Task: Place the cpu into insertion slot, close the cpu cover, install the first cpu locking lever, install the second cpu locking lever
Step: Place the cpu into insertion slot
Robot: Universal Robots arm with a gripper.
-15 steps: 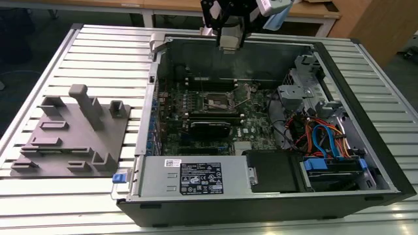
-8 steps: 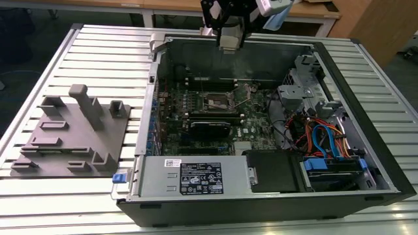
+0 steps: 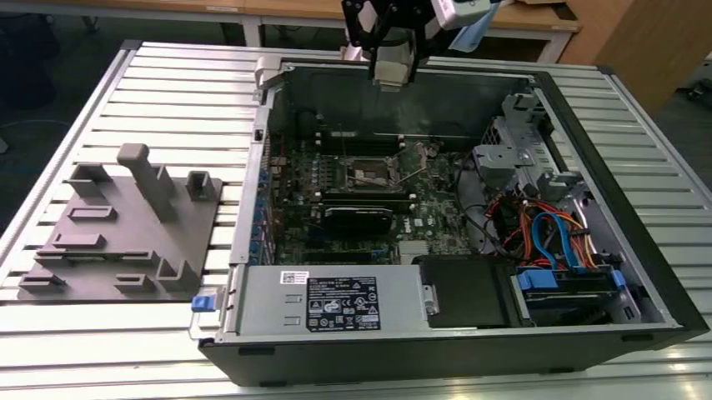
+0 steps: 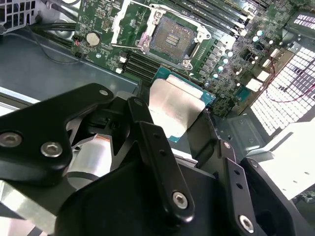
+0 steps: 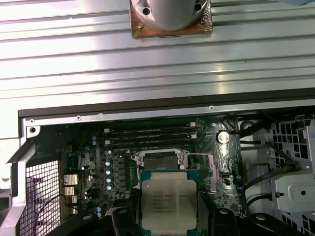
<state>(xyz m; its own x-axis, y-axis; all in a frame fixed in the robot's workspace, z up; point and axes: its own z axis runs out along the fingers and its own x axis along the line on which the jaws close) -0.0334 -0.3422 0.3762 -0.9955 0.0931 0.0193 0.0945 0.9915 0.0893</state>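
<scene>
I work over a table topped with ribbed, silvery metal slats, which takes up most of the exterior view. In the first wrist view its slats gleam pale with reflected light. Beyond the table's far edge, at twelve o'clock, stands a light wooden desk on pale legs. At two o'clock a wooden panel rises. Dark floor lies at ten o'clock, and greyer floor at three o'clock.
</scene>
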